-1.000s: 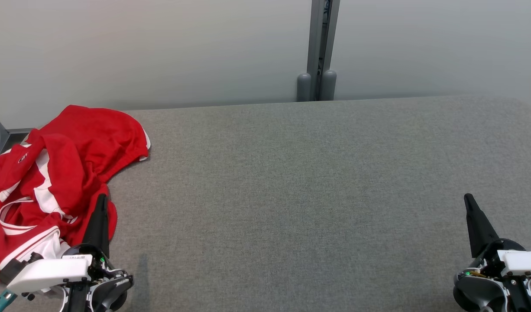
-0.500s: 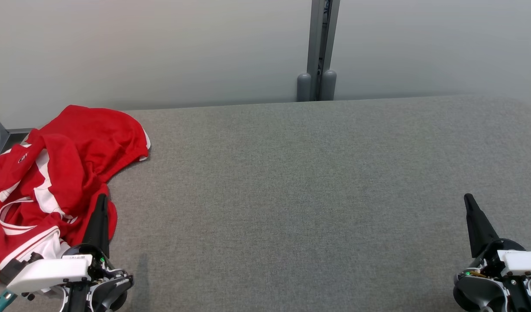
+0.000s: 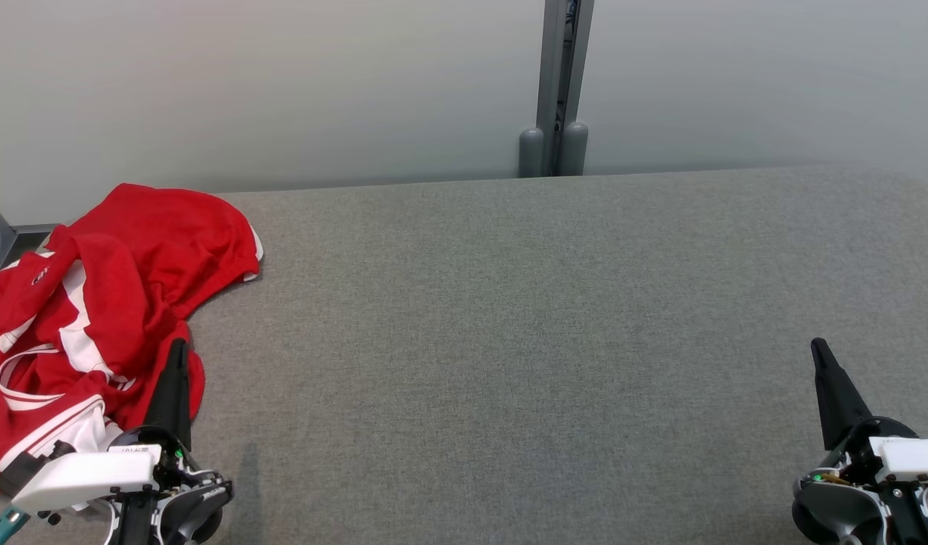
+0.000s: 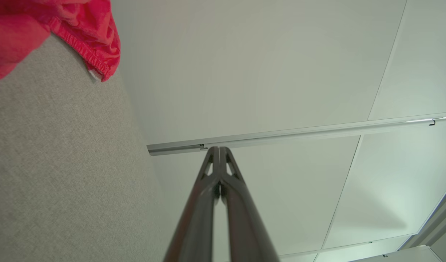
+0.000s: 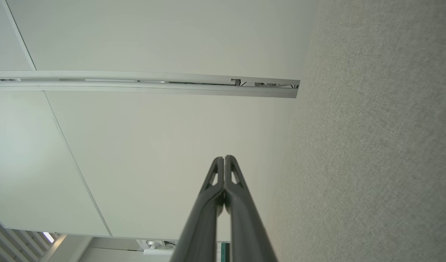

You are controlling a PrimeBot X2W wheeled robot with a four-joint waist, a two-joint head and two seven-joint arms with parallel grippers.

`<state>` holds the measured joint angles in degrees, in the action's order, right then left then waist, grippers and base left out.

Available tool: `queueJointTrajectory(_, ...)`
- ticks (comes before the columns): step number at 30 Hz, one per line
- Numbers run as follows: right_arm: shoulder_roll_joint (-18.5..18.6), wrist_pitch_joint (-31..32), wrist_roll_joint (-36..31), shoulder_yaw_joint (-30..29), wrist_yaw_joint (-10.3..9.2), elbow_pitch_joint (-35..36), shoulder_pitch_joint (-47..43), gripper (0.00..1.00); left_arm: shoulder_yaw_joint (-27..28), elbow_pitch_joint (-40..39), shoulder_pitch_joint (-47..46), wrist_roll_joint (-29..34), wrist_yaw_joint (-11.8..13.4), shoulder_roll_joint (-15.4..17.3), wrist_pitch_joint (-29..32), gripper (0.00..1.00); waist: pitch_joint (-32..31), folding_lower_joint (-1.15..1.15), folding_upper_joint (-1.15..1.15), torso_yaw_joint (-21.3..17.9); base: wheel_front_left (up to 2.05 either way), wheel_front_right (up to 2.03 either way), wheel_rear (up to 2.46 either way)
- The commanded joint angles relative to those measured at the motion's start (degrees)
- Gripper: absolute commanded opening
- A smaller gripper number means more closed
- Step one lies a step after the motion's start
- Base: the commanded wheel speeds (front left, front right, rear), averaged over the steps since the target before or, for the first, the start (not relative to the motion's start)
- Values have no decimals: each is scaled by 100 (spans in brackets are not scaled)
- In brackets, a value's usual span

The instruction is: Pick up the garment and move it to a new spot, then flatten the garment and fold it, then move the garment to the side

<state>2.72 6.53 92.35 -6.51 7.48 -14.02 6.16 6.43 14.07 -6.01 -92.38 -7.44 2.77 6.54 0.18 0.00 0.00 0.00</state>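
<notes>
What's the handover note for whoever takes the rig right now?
Grippers: left gripper shut, empty, beside the crumpled red garment with white stripes; right gripper shut, empty, at the right of the grey fabric table.
Garment: heaped at the table's left end, unfolded.
Done: nothing yet.
Left: pick it up, move it to a new spot, flatten, fold, move aside.

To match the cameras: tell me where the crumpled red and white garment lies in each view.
Head view: crumpled red and white garment at far left, on the grey fabric table.
Left wrist view: garment in the top left corner, table below it.
Right wrist view: table along the right side.
Shared landmark: the grey fabric table.
</notes>
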Motion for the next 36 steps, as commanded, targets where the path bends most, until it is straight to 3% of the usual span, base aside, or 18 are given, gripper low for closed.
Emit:
queueJointTrajectory(1, 50, 12, 3, 3, 3, -10, 25, 0, 22, -13, -75, 6, -20, 33, 8, 0, 0, 0, 0, 0, 0, 0, 0)
queueJointTrajectory(36, 50, 11, 3, 3, 3, -10, 25, 0, 22, -13, -75, 6, -20, 33, 8, 0, 0, 0, 0, 0, 0, 0, 0)
